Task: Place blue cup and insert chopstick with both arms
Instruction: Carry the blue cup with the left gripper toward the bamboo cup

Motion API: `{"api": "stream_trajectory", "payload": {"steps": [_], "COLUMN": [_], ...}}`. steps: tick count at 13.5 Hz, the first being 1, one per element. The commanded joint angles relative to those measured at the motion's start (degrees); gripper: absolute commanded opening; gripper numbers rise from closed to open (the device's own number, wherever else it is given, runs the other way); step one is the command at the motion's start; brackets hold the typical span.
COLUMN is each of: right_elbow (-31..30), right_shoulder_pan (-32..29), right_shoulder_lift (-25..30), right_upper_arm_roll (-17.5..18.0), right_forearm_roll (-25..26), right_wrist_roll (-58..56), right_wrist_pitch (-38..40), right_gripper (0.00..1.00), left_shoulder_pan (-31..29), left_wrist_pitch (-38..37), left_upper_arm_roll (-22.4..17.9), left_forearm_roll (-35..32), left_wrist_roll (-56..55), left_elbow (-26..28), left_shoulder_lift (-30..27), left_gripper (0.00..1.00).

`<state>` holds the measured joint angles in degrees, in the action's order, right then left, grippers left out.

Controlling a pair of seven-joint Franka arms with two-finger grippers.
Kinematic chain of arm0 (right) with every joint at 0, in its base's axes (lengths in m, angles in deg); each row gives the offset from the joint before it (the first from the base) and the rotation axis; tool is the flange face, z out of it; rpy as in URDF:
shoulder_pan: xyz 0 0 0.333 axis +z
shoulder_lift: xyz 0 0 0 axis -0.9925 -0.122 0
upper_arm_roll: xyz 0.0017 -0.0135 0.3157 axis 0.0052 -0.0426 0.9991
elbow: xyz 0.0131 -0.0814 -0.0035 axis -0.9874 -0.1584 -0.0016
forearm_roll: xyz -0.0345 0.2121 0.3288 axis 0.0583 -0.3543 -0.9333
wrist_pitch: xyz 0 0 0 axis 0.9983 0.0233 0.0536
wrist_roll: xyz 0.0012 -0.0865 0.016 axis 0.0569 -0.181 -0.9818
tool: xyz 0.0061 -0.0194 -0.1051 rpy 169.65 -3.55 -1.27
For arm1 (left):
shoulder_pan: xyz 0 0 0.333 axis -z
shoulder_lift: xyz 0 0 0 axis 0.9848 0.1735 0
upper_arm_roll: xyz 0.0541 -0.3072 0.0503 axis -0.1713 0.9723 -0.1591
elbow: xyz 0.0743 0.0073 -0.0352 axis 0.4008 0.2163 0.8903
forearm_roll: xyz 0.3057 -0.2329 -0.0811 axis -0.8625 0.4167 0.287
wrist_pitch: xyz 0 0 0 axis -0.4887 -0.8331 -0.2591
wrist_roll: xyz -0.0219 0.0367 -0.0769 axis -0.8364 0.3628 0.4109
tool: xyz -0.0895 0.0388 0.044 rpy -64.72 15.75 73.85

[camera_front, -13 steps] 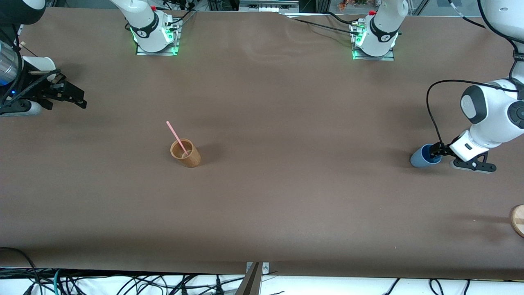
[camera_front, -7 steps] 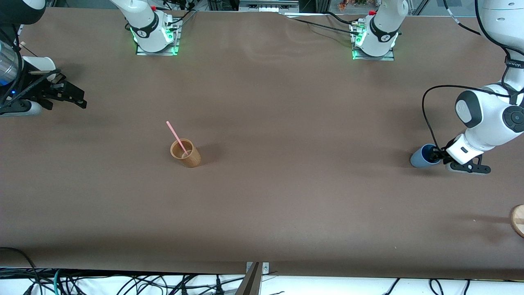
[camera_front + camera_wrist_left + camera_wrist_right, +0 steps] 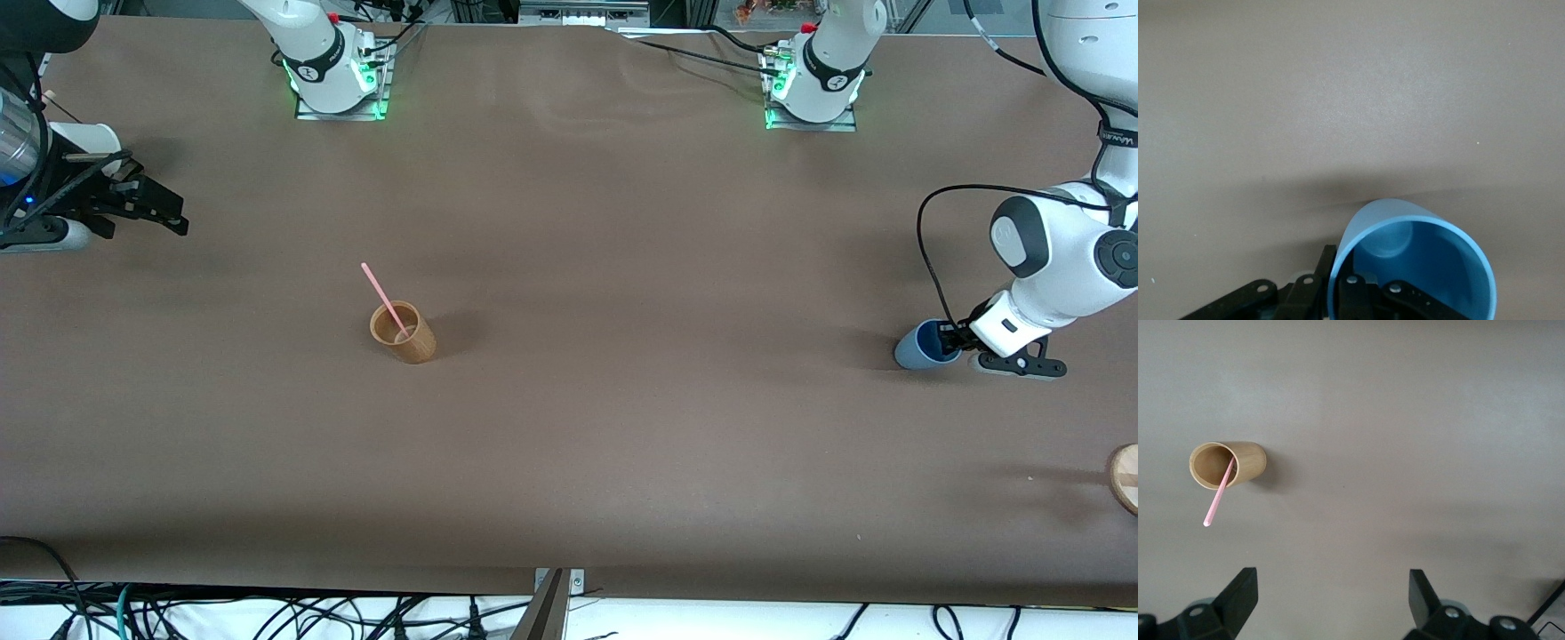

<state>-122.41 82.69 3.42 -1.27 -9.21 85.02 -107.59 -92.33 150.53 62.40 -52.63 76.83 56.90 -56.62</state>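
Light-blue plastic shows at the left arm's end of the counter (image 3: 622,267): the blue cup (image 3: 920,345) stands there, its mouth open upward and its inside empty. The left gripper (image 3: 949,339) is at the cup's rim, its jaws clamped on the cup wall, one finger inside the mouth and one outside, as the left wrist view shows with the cup (image 3: 1415,263) filling its lower part and the black fingers (image 3: 1358,293) straddling the rim. The left arm comes down to it from the edge of the front view, its white wrist just beside the cup.

Well apart from this, toward the right arm's end and nearer the middle of the counter, a tan wooden-looking cup (image 3: 404,332) stands upright. The chopstick (image 3: 382,296), thin and pink, leans in it with its lower end inside the cup and its upper end sticking out over the rim. The right wrist view shows the same pair, the tan cup (image 3: 1228,465) with the pink stick (image 3: 1219,495) slanting out of it.

The right gripper (image 3: 164,213) waits above the counter at the right arm's end, holding nothing, its jaws wide apart with both black fingers (image 3: 1238,593) showing in the right wrist view. A round wooden piece (image 3: 1125,476) lies at the counter's edge at the left arm's end, nearer the front camera than the blue cup.
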Motion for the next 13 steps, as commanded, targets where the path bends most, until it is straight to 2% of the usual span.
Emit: {"api": "stream_trajectory", "payload": {"steps": [1, 3, 6, 9, 13], "right_elbow": [1.4, 1.4, 1.3, 1.4, 1.3], "right_shoulder_pan": [-0.7, -0.7, -0.7, -0.7, -0.7], "right_shoulder_lift": [-0.4, -0.3, -0.4, -0.4, -0.4], "right_upper_arm_roll": [0.7, 0.7, 0.7, 0.7, 0.7], "right_forearm_roll": [0.6, 0.6, 0.6, 0.6, 0.6], "right_wrist_roll": [-0.6, -0.6, -0.6, -0.6, -0.6], "right_wrist_pitch": [1.0, 1.1, 1.1, 1.1, 1.1], "right_gripper": [1.00, 1.00, 1.00, 1.00, 1.00], "left_shoulder_pan": [1.7, 4.2, 11.1, 20.7, 33.6], "left_wrist_pitch": [-5.4, -11.6, -18.8, -21.8, -27.3], "left_upper_arm_roll": [1.4, 2.5, 2.5, 2.5, 2.4], "left_forearm_roll": [3.4, 5.3, 5.3, 4.7, 4.5], "left_wrist_roll": [0.3, -1.6, -11.1, -23.4, -40.0], "left_elbow": [-2.4, -6.9, -12.8, -17.8, -27.8], "left_shoulder_lift": [-1.1, -1.1, -0.9, 0.1, 5.6], "left_gripper": [0.00, 0.00, 0.00, 0.00, 0.00]}}
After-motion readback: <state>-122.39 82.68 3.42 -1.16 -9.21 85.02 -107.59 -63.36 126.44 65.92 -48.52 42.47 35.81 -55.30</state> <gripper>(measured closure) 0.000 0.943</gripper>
